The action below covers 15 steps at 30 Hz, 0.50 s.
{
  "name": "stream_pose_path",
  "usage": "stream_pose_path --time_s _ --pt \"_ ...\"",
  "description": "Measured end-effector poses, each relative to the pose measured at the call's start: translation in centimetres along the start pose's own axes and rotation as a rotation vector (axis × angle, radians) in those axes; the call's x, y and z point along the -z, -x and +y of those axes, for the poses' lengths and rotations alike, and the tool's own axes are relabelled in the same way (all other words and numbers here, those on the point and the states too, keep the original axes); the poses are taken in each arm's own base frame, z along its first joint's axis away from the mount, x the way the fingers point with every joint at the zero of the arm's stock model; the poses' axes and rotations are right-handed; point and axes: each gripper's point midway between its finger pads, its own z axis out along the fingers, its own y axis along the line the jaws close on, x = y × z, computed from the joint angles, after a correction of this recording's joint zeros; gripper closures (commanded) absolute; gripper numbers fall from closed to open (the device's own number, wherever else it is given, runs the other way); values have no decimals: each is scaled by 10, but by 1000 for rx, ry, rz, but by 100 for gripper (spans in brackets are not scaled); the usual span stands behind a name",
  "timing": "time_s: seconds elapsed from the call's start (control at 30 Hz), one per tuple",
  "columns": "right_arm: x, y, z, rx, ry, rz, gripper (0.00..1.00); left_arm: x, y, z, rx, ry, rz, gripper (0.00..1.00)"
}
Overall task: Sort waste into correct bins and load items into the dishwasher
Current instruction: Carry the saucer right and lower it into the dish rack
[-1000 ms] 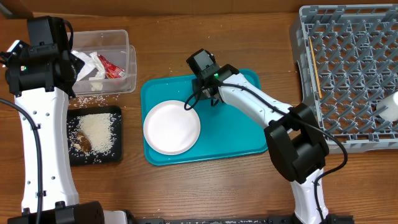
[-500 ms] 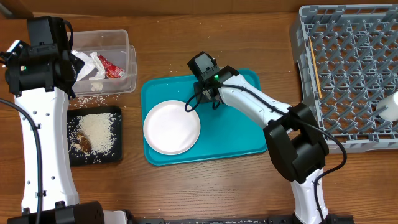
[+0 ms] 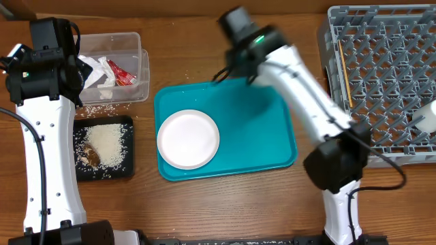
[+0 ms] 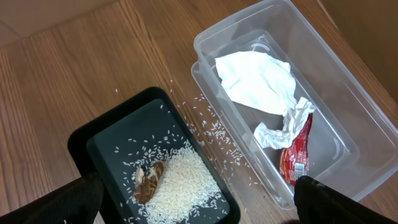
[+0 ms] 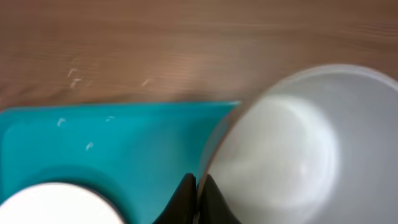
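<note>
My right gripper (image 5: 196,199) is shut on the rim of the white bowl (image 5: 292,149) and holds it raised over the back edge of the teal tray (image 5: 124,143). In the overhead view the right gripper (image 3: 235,71) hides the bowl. The white plate (image 3: 189,139) lies on the teal tray. My left gripper (image 4: 199,205) is open and empty above the black tray (image 4: 106,149), which holds rice (image 4: 183,183) and a brown scrap (image 4: 148,182). The clear tub (image 4: 348,118) holds the napkin (image 4: 255,81) and red wrapper (image 4: 295,158). Chopsticks (image 3: 344,71) lie in the grey rack (image 3: 381,82).
A white cup-like thing (image 3: 428,116) shows at the rack's right edge. Loose rice grains lie on the wood between the tub and the black tray (image 3: 78,170). The teal tray (image 3: 252,143) sits mid-table.
My right arm has risen and swung back from the teal tray, taking the bowl up with it. The left arm has not moved.
</note>
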Motion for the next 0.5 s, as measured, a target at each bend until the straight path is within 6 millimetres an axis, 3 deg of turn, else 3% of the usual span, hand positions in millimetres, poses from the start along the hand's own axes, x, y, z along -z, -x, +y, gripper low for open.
stream_pose_path --time_s 0.07,0.2,0.27,0.37,0.47,0.5 --pt "19 21 -46 -82 -44 -21 96 0 0 0 0 0 0 0" --pt "41 43 -169 -296 -165 -37 96 0 0 0 0 0 0 0" --pt "43 37 -238 -419 -229 -19 96 0 0 0 0 0 0 0" --pt "47 22 -319 -573 -269 -2 96 0 0 0 0 0 0 0" --pt "50 11 -383 -683 -192 -30 96 0 0 0 0 0 0 0" --pt "51 9 -395 -702 -160 -45 96 0 0 0 0 0 0 0"
